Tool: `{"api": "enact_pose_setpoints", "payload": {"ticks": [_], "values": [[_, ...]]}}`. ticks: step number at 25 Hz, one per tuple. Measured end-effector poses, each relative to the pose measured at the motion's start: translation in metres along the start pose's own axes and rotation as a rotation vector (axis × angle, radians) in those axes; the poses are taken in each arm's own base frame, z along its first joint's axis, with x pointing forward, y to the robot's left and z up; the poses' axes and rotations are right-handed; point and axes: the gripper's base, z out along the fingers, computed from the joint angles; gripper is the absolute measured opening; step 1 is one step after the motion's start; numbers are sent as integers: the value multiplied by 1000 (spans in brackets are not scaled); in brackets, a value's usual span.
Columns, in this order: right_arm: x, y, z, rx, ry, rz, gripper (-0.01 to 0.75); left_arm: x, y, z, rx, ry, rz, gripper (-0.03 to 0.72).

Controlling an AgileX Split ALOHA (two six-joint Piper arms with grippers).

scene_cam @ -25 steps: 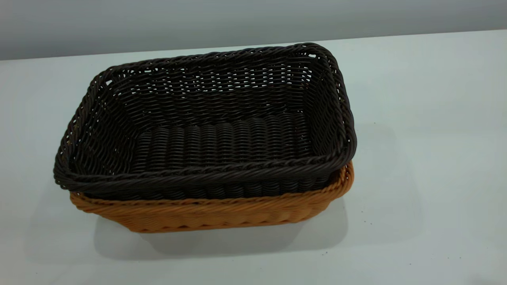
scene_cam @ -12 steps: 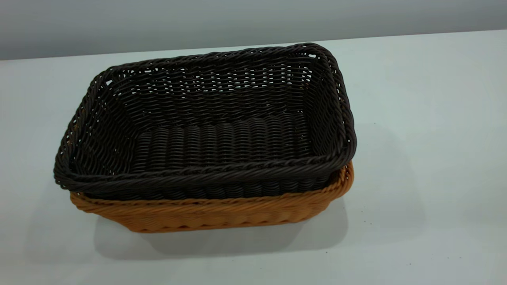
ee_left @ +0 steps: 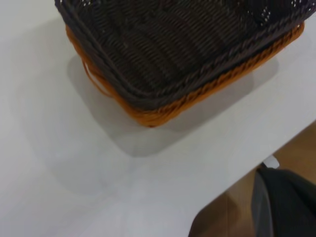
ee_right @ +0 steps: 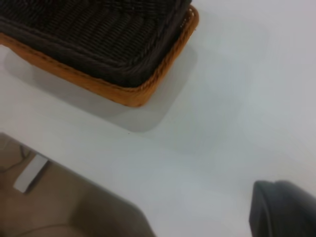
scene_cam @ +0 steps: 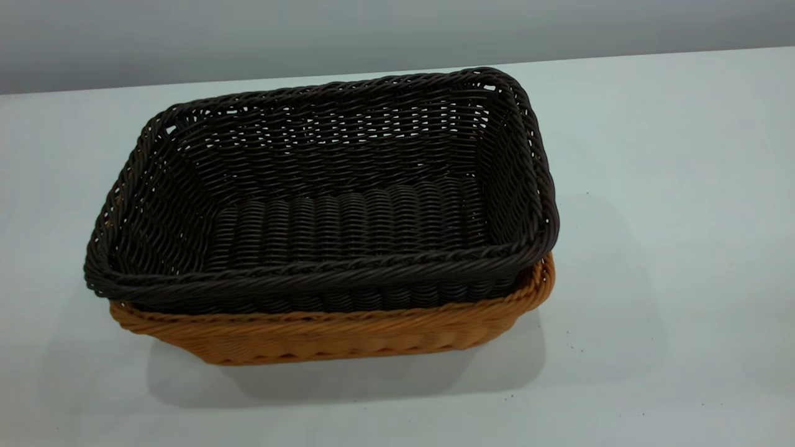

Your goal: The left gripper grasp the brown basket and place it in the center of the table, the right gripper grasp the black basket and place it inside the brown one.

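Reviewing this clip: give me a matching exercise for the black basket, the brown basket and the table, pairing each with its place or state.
Things:
1. black basket
2. brown basket
3. table

Places or states:
A. bears both baskets, a few dark specks on it
B. nested on top, rim highest
C. underneath, holding the other, resting on the white surface

Pairs: 1-B, 2-C, 3-A

Lighting is even, diffuse and overhead, fairly bright. My exterior view is sharp: weave detail on the black basket (scene_cam: 323, 205) is crisp. Soft, pale shadows spread on the counter (scene_cam: 671, 261) around the brown basket (scene_cam: 335, 338). A mild sheen marks the counter. Both my wrist views are blurred and soft throughout.
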Motion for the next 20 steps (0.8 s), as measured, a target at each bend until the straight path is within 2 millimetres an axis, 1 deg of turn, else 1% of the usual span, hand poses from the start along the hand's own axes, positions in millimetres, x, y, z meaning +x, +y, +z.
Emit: {"api": "enact_pose_setpoints", "payload": {"ticks": [20], "values": [[0,0,0,16,-1,14,0,0,0,-1,-5,4,0,-1]]}}
